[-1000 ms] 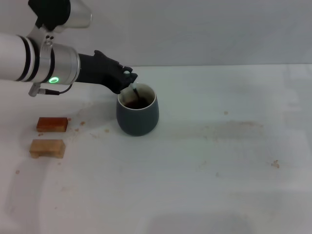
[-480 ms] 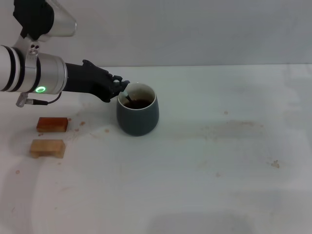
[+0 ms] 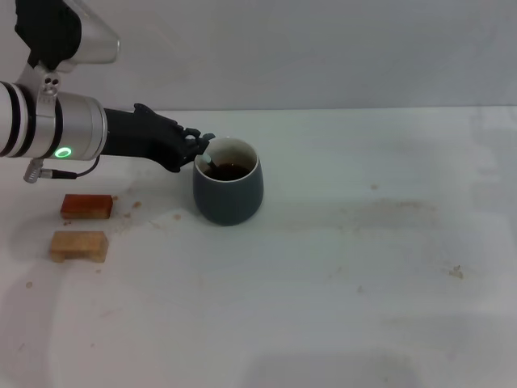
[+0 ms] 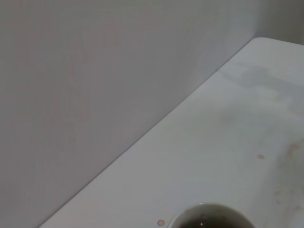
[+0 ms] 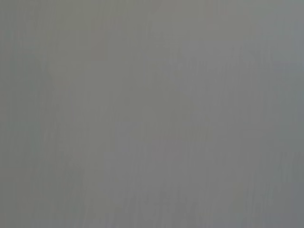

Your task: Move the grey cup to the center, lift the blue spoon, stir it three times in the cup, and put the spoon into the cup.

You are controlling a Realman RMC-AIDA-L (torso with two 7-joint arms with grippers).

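I can't find any words, numbers or labels to read. My left arm (image 3: 48,129) has only a small green ring light on it, and that is not a letter.

Off to the left side of the white table (image 3: 339,307) there are two small blocks sitting close together, one behind the other. The far one is a reddish-brown block (image 3: 86,206), the near one a lighter tan wooden block (image 3: 78,245), both lying flat and not touching. The tabletop's pretty grubby, with brownish crumbs and smudges (image 3: 388,212) scattered across it. Behind it all is just a plain grey wall (image 3: 323,48).
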